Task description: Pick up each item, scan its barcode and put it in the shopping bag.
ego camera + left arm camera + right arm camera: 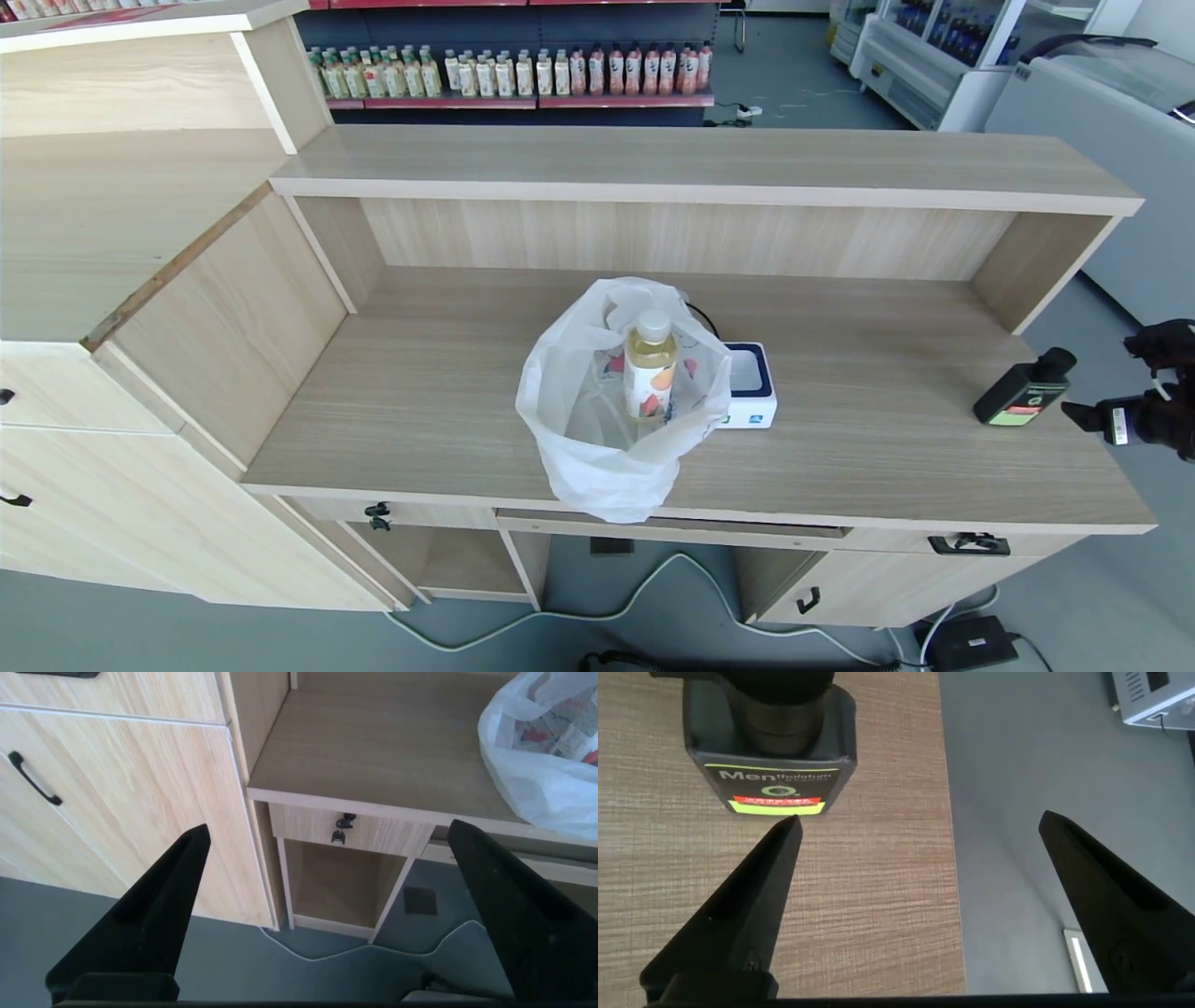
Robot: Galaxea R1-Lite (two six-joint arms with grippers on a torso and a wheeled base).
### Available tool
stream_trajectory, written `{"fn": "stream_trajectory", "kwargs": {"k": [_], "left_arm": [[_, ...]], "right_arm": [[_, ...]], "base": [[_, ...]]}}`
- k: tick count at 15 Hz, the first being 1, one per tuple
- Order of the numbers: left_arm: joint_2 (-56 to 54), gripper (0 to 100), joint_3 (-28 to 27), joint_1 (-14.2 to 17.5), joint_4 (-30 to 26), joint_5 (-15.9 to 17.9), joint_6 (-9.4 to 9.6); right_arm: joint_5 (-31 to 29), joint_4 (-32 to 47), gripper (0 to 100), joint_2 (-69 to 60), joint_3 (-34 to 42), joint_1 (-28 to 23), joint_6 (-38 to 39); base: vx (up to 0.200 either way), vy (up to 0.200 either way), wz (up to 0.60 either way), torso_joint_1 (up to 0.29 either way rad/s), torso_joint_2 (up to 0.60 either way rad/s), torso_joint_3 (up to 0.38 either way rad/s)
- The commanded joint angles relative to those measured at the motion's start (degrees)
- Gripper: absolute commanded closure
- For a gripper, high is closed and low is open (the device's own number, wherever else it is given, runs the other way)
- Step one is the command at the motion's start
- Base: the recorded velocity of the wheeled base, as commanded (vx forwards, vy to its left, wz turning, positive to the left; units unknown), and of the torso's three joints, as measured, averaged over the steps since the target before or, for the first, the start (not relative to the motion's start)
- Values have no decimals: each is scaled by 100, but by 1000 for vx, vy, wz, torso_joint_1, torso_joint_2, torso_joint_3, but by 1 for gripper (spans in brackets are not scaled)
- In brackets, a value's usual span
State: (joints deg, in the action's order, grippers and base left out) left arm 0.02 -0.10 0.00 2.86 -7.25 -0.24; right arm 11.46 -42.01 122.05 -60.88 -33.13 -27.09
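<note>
A white shopping bag [607, 439] stands open at the middle of the wooden counter [448, 392], and a bottle of yellow drink [650, 371] stands upright inside it. A white and blue barcode scanner [754, 390] sits just right of the bag. A black bottle with a green and red label [1024, 390] stands near the counter's right edge. My right gripper [1102, 378] hovers open just beyond that edge, its fingers pointing at the black bottle [771, 737] without touching it. My left gripper [329, 831] is open and holds nothing, low in front of the counter's left end, with the bag [547, 756] farther off.
A raised ledge [700, 168] runs along the counter's back, with side walls at both ends. A tall cabinet [112, 233] adjoins on the left. Drawers with keys [346, 831] sit under the front edge. Cables lie on the floor [653, 616]. Shelves of drinks [513, 75] stand behind.
</note>
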Motion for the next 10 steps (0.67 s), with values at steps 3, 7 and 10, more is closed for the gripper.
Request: {"fn": "stream_trajectory", "kwargs": {"k": [3,7,10], "left_arm": [[-2,0,1,0,4,-4,-2],[-2,0,1,0,4,-4,-2],[-2,0,1,0,4,-4,-2]], "right_arm": [[-12,-9,0,152,-214,61,-7],[-12,-9,0,231,-302,246,-7],[-12,-9,0,249,-293,369,-7]], "base": [[0,0,0,0,0,0],[0,0,0,0,0,0],[0,0,0,0,0,0]]}}
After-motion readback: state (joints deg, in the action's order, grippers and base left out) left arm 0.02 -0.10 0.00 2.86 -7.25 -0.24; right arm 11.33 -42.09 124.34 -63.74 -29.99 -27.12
